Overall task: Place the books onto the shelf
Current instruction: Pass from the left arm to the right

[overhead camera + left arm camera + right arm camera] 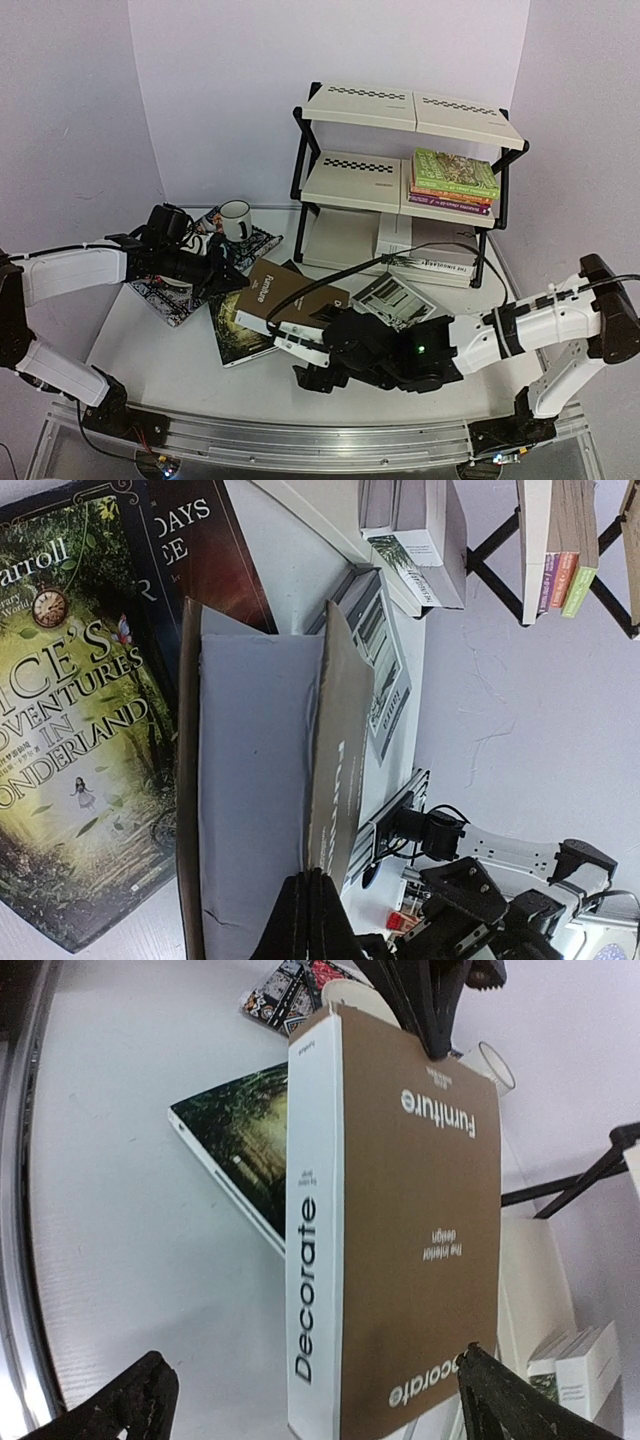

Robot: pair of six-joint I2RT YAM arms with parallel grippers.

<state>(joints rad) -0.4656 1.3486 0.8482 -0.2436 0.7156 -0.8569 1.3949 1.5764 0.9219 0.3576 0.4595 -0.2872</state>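
Observation:
A thick brown book, "Decorate", with a white spine, is tipped up on the table. My left gripper is shut, its tips against the far edge by the cover. My right gripper is open, one finger on each side of the book's near end. Under it lie a green "Alice" book and a dark novel. A grey-white book lies to its right. The shelf holds green, orange and purple books and more books lower down.
A white mug and a patterned placemat sit at the back left, the placemat partly under the left arm. The shelf stands at the back right, close to the wall. An aluminium rail runs along the near table edge.

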